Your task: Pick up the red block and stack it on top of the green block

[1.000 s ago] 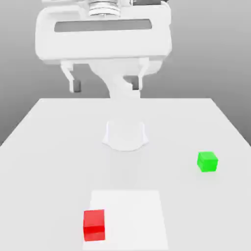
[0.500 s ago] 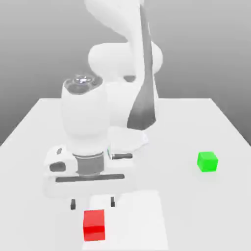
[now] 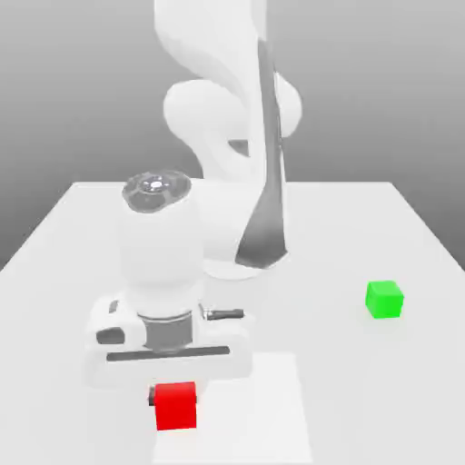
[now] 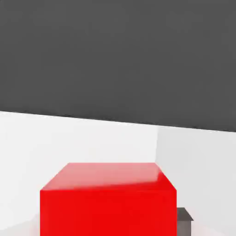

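Lowered from high above the desk (image 3: 381, 227) to just over its near edge: arm (image 3: 236, 136) now folded forward, wrist and hand body sitting low in the exterior view. A second back, hung well up and clear of everything; half a second back, already low, tips just short of the cube.

Now seated around the red block (image 3: 175, 405). Tool (image 3: 174, 397) drawn in from fully spread to pinching the red block, one dark finger (image 3: 152, 397) showing tight against the face toward the exterior view's left, the other barely visible on the opposite side. Same contact in the hand view: red block (image 4: 108, 200) large and centred, a grey fingertip (image 4: 184, 220) flush against its side.

Red block held just above the pale square patch (image 3: 263, 409) at its corner toward the exterior view's left, slightly higher than before. Green block (image 3: 384, 299) unmoved, well apart toward the exterior view's right, top face bare.

Reads as grasp just completed, lift just begun. Next, probably: continued straight lift, carry across, set down squarely on green. Main risk: an off-centre pinch tilting the cube on release.
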`<state>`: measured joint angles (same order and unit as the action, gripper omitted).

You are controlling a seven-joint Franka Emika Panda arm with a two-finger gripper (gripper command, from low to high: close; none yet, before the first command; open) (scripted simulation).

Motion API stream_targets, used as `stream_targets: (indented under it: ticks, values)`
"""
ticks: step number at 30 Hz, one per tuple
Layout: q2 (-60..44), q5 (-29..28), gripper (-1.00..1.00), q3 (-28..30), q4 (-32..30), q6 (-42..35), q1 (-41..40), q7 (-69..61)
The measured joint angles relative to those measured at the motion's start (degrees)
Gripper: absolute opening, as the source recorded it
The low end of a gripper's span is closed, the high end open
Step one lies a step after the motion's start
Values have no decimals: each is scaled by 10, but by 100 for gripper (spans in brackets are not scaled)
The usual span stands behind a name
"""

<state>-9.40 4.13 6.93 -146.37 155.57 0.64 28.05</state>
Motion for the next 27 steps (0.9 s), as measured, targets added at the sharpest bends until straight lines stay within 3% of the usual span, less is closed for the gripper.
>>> stream_targets:
  ticks: [3,8,16,20,24,25,27]
  values:
    - [40,16,-100,-51,-33,-7,49,9]
    - [120,54,-100,-128,-102,-17,230,29]
    - [243,85,-100,-262,-208,-29,389,79]
    - [197,58,-100,-292,-219,28,390,106]
    - [115,-20,-100,-295,-218,106,365,160]
    - [97,-47,100,-286,-218,123,369,178]
    - [97,-47,100,-286,-218,123,364,178]
